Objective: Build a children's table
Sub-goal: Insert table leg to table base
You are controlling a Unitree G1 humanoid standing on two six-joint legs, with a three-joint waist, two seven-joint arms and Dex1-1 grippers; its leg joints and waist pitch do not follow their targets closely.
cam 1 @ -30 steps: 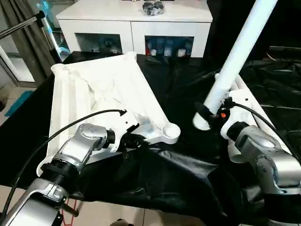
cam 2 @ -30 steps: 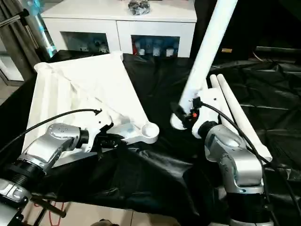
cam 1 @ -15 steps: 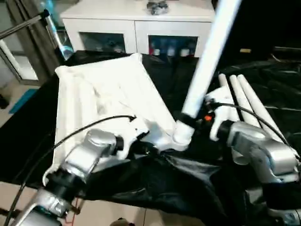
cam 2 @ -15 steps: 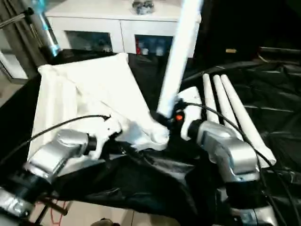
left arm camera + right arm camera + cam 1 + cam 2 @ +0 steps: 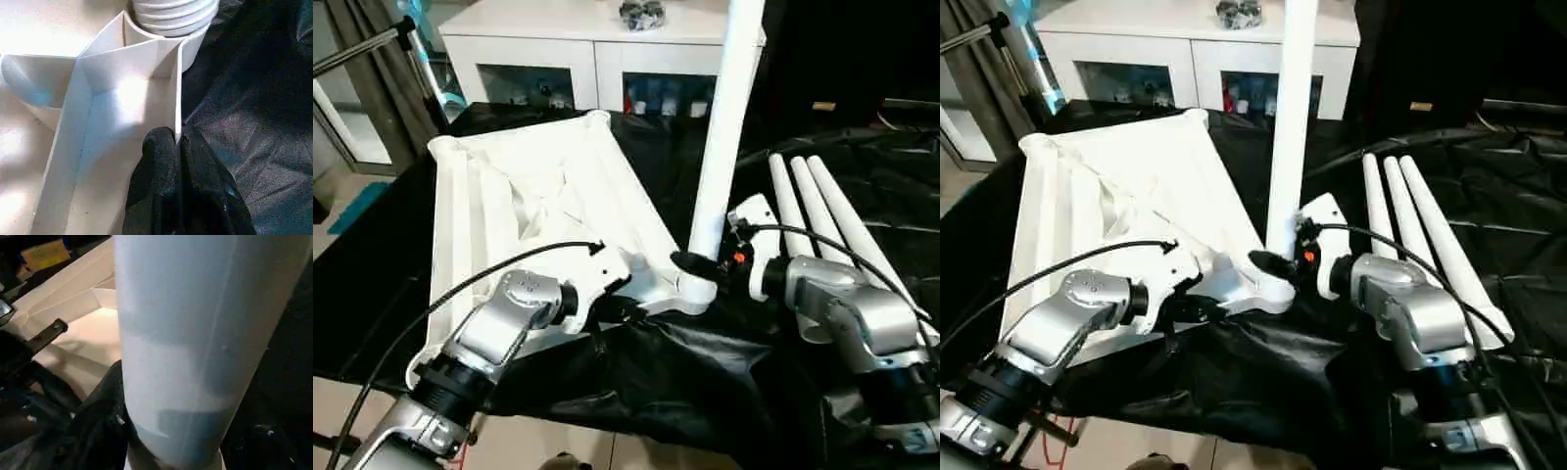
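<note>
Left eye view: leg upright in tabletop corner socket.

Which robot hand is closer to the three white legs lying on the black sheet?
The right. The right gripper holds an upright leg just beside the three spare legs. The left gripper pinches a tabletop rib, farther away beyond that upright leg.

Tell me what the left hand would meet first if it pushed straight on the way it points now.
Likely the corner socket with the upright leg seated in it. The left hand is pinched on a thin rib of the tabletop, and that rib runs straight to the socket, with nothing between them in the left wrist view.
</note>
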